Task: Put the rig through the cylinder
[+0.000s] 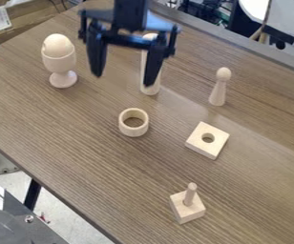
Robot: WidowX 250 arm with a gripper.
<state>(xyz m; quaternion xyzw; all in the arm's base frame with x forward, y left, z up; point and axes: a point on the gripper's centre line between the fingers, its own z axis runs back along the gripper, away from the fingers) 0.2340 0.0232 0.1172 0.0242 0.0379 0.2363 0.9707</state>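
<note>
Brown tabletop (79, 143), holed block (207, 147) near ring (133, 132) (egg cup (59, 63) farther).

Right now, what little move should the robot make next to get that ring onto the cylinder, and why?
Probably shift the open end effector toward the camera until it hangs over the ring. The ring sits on the table, apart from the upright cylinder, so it likely needs picking up first.

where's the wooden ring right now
In the camera view, the wooden ring lies on the table left of centre, between the upright cylinder above it and the square block with a hole to its right.
</note>
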